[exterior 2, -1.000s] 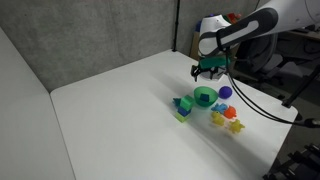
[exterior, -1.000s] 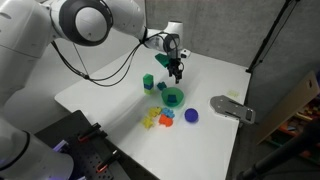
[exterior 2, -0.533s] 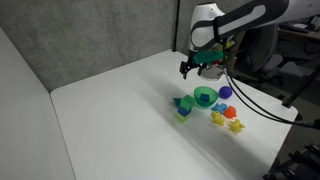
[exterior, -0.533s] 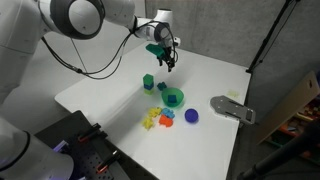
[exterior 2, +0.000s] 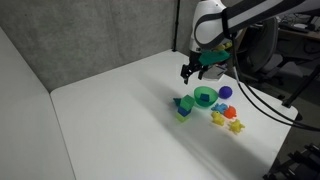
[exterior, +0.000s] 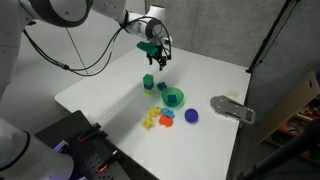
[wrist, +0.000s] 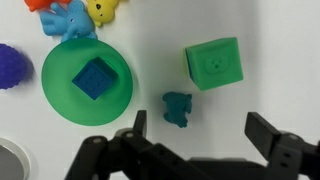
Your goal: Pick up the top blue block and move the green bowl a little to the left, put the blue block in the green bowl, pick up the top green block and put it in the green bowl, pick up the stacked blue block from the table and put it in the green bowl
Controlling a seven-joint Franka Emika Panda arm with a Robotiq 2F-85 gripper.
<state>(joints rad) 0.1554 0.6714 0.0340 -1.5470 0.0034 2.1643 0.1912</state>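
Note:
The green bowl [wrist: 60, 95] lies on the white table with one blue block [wrist: 95, 78] inside it; it also shows in both exterior views [exterior: 173, 97] [exterior 2: 205, 97]. The top green block [wrist: 213, 63] stands beside the bowl, apart from it, and also shows in both exterior views [exterior: 148, 82] [exterior 2: 184, 110]. What is under it is a blue block and a yellow-green one. My gripper [wrist: 200, 135] [exterior: 158, 57] [exterior 2: 190, 70] is open and empty, high above the table near the green block.
A small teal toy [wrist: 178, 107] lies between the bowl and the green block. A blue ball [exterior: 191, 116] [wrist: 12, 68] and several small coloured toys [exterior: 158, 119] [exterior 2: 225, 118] sit past the bowl. A grey fixture [exterior: 232, 107] is at the table edge.
My gripper has risen and moved away from the bowl toward the green block's side, staying open and empty. The blocks and the bowl have not moved.

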